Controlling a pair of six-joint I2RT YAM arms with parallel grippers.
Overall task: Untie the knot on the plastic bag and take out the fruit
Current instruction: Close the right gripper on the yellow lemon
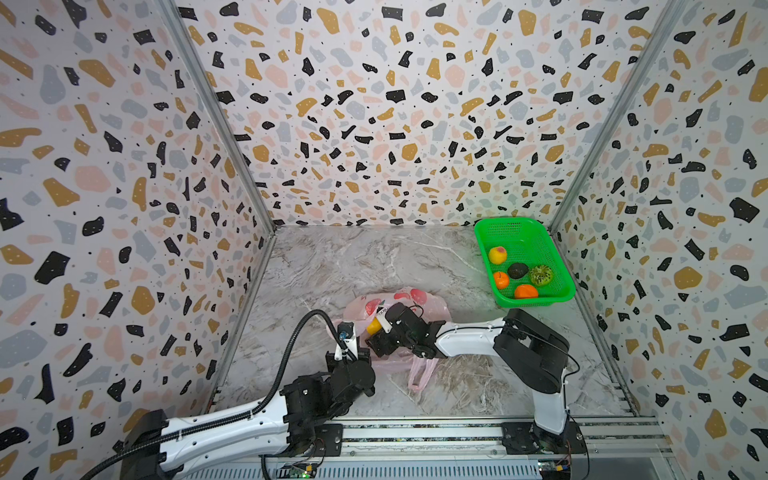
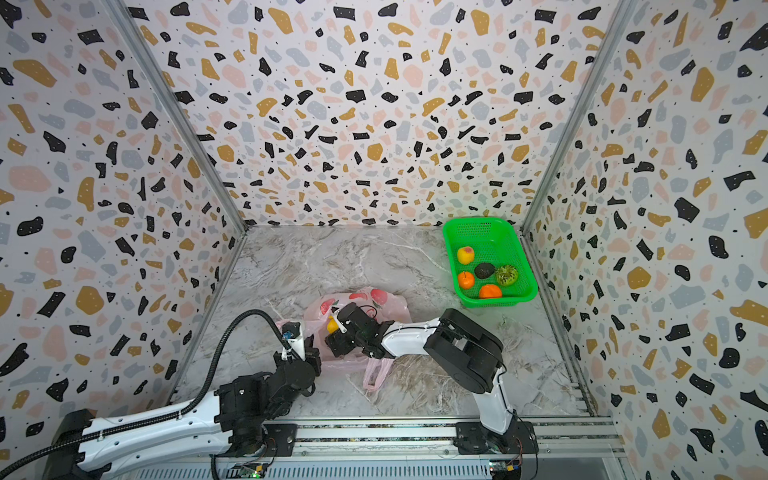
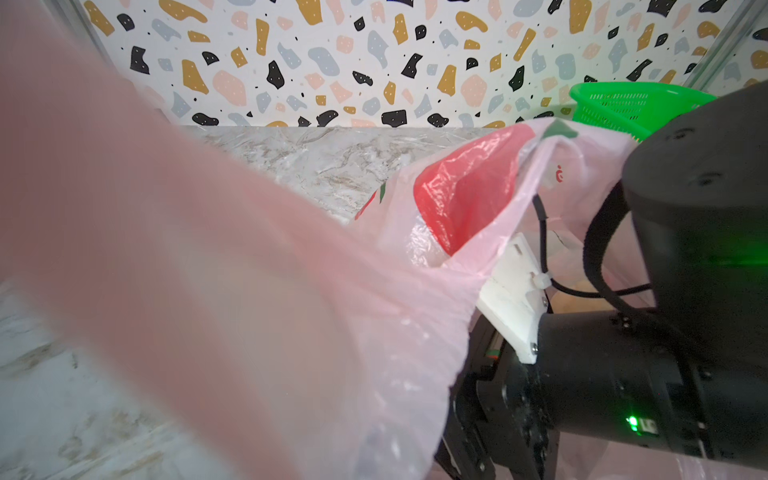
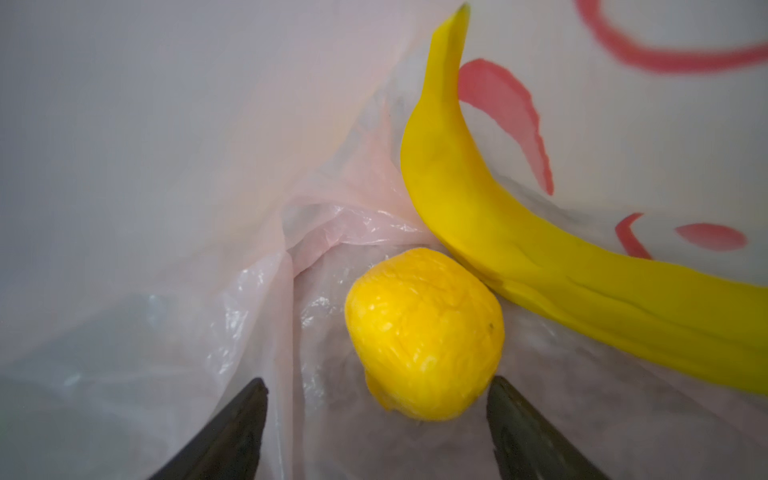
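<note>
The pale pink plastic bag (image 1: 401, 301) lies on the marble table, also seen in a top view (image 2: 390, 305). My right gripper (image 4: 378, 380) is open inside it. A round yellow fruit (image 4: 424, 332) sits just ahead of its dark fingertips (image 4: 245, 415), with a banana (image 4: 498, 232) beyond that. From above, a yellow patch of fruit (image 1: 372, 326) shows beside the right wrist. My left gripper (image 1: 358, 348) is shut on the bag's near edge, and stretched pink plastic (image 3: 249, 311) hides its jaws. A loose loop handle (image 1: 419, 374) trails toward the front. The knot is out of view.
A green mesh basket (image 1: 563, 266) stands at the back right. It holds a peach (image 1: 497, 254), an avocado (image 1: 518, 270), a bumpy green fruit and two tangerines (image 1: 501, 280). Patterned walls close in three sides, and a rail runs along the front.
</note>
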